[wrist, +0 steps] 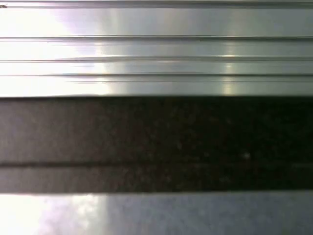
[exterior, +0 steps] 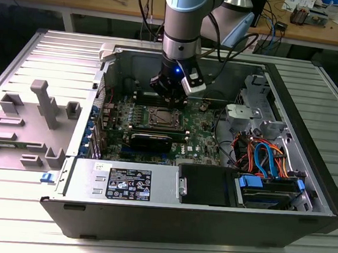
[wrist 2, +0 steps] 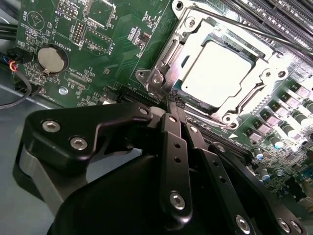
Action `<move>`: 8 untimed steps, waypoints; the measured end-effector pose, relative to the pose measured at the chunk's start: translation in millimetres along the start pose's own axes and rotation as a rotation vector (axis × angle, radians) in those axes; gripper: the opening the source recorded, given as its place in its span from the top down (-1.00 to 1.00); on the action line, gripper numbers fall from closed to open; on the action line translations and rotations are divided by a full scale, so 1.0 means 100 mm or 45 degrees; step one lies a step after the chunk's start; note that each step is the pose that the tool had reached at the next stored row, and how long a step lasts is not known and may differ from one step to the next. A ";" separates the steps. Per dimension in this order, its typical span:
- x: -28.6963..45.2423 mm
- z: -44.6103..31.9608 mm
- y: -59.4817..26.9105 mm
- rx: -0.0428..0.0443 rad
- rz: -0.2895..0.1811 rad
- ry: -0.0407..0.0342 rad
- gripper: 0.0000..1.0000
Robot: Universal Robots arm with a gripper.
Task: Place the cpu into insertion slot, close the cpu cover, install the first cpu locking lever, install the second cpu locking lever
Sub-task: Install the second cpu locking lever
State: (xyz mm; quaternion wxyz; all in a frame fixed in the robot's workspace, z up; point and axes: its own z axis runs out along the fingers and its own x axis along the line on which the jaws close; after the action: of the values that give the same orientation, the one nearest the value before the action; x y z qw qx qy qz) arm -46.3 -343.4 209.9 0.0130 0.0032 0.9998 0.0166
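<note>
In the exterior view, the grey robot arm reaches down into an open black and silver computer case (exterior: 304,190) lying on a ribbed metal worktop (exterior: 40,52). Its black tool (exterior: 170,96) hangs just above the green circuit board (exterior: 157,128), at the far edge of the square silver-rimmed insertion slot (exterior: 165,119). A long black rectangular card (exterior: 151,140) lies just on the near side of the slot. A grey plastic moulded tray (exterior: 25,124) sits on the worktop at the exterior view's left.

In the second wrist view, the flat square silver-grey cpu (wrist 2: 217,73) lies seated in the insertion slot (wrist 2: 172,46), and the thin silver metal cpu cover (wrist 2: 266,73) frames it, lying flat around the chip. A thin metal locking lever (wrist 2: 230,22) runs along one side of the cover. The tool's black fingers (wrist 2: 177,147) are pressed together, holding nothing, their tips (wrist 2: 171,98) just at the socket's corner. A round silver coin battery (wrist 2: 52,59) sits on the board, well apart.

The first wrist view shows bright ribbed metal (wrist: 156,49) above a dark band (wrist: 156,142).
</note>
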 end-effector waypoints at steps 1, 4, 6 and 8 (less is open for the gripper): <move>0.000 0.000 -0.005 0.000 0.000 0.0000 0.79; 0.000 0.000 -0.008 0.000 0.000 0.0000 0.79; 0.000 0.000 -0.009 0.000 0.000 0.0000 0.79; -0.001 -0.001 -0.009 0.001 0.000 0.0001 0.79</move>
State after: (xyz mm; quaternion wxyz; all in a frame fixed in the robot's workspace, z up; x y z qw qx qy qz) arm -46.2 -344.3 210.0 0.0129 0.0031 0.9998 0.0163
